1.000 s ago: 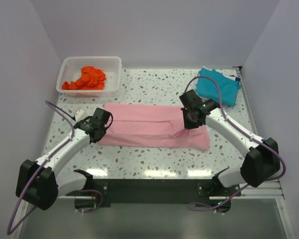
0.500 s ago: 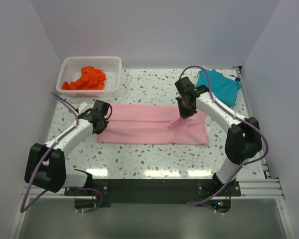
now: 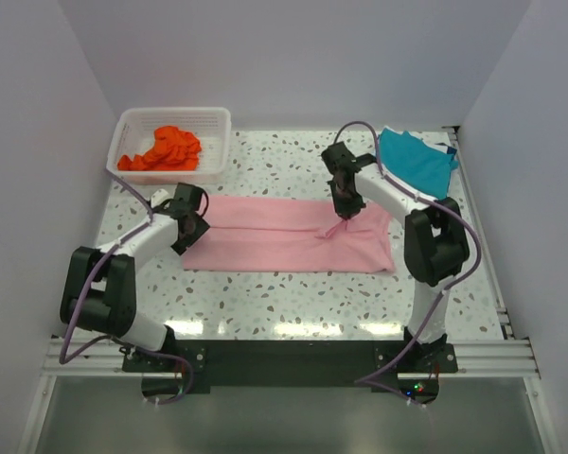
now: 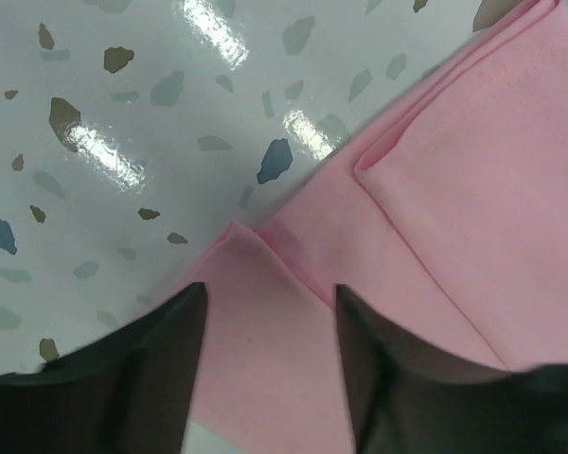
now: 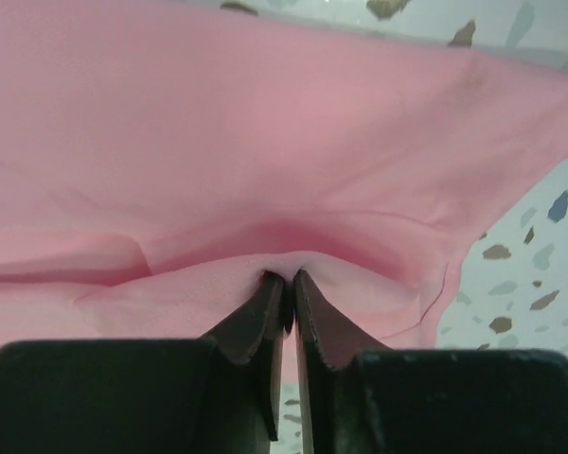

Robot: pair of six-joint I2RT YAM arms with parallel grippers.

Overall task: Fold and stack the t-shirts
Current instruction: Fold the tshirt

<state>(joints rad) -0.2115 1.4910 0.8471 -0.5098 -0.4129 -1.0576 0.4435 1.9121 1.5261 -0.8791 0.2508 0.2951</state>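
Observation:
The light pink t-shirt (image 3: 265, 236) lies as a long folded strip across the middle of the table. My left gripper (image 3: 193, 225) is at its left end and open. In the left wrist view its two fingers (image 4: 161, 378) stand apart over flat pink cloth (image 4: 454, 189), holding nothing. My right gripper (image 3: 344, 218) is over the strip's right part, shut on a pinched fold of the pink cloth (image 5: 265, 113), which bunches at the fingertips (image 5: 286, 280). The teal blue t-shirt (image 3: 417, 161) lies at the far right. The orange-red t-shirt (image 3: 166, 149) sits crumpled in the basket.
The white mesh basket (image 3: 123, 123) stands at the far left corner. Speckled tabletop (image 3: 284, 303) runs between the pink strip and the arm bases. Grey walls close in the left, right and far sides.
Both grippers moved away from the near edge, and the pink shirt's near edge went with them, so the strip is narrower. The left gripper opened and let go of the cloth. The right stayed shut.

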